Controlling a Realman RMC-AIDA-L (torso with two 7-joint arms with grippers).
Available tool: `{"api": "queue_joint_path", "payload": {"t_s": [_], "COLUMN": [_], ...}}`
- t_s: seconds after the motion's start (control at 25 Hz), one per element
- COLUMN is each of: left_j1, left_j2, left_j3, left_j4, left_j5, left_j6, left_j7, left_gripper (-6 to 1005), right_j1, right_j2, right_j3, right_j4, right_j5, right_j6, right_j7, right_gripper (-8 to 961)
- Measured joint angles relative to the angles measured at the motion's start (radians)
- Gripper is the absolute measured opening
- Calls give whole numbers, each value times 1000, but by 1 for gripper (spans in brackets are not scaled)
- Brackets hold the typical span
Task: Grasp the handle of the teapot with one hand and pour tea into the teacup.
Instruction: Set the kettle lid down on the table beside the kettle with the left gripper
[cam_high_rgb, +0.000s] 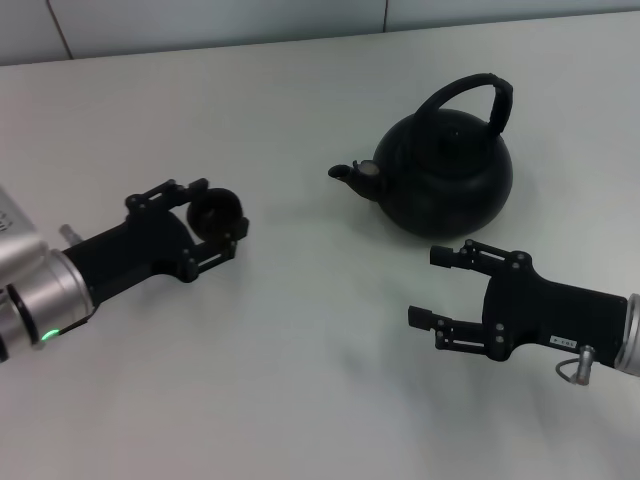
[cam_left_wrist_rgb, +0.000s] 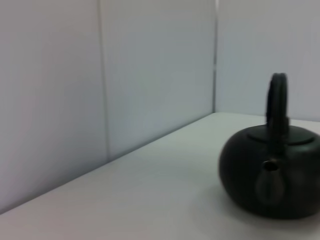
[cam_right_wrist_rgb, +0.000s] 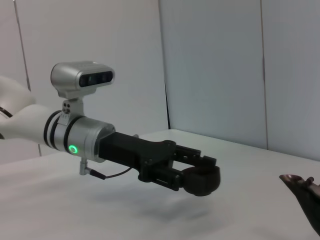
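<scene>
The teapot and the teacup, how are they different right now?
The teapot is far bigger than the teacup. The teapot has a spout and an arched handle; the teacup has neither. The teapot stands free on the table, while the teacup sits between the left gripper fingers. Both are round and matte black.
</scene>
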Motion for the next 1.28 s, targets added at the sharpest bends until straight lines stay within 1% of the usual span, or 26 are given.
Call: {"api": "queue_joint_path", "payload": {"t_s": [0.16, 0.48, 0.72, 0.76, 0.96, 1.28], "left_j1": [-39, -80, -86, -88, -93, -95], "left_j2": [0, 0, -1, -1, -1, -1], "left_j3": [12, 14, 14, 13, 5, 4], "left_j4": [-40, -101, -114, -127, -156, -173], "left_j5": [0, 2, 1, 1, 0, -4], "left_j6": [-3, -25, -47, -72, -106, -143], "left_j7": [17, 70, 81, 103, 146, 165], "left_gripper": [699, 699, 700, 700, 700, 701], "right_j1": [-9, -17, -19, -18, -17, -15], "right_j2": [0, 0, 0, 0, 0, 0], "right_j3": [0, 0, 0, 0, 0, 0], "right_j4": [1, 1, 1, 1, 0, -1], "right_j5": [0, 0, 0, 0, -1, -3], "right_j6": [-3, -3, 0, 1, 2, 3], "right_j7": [0, 0, 0, 0, 0, 0], "right_gripper": [790, 790, 790, 790, 790, 790]}}
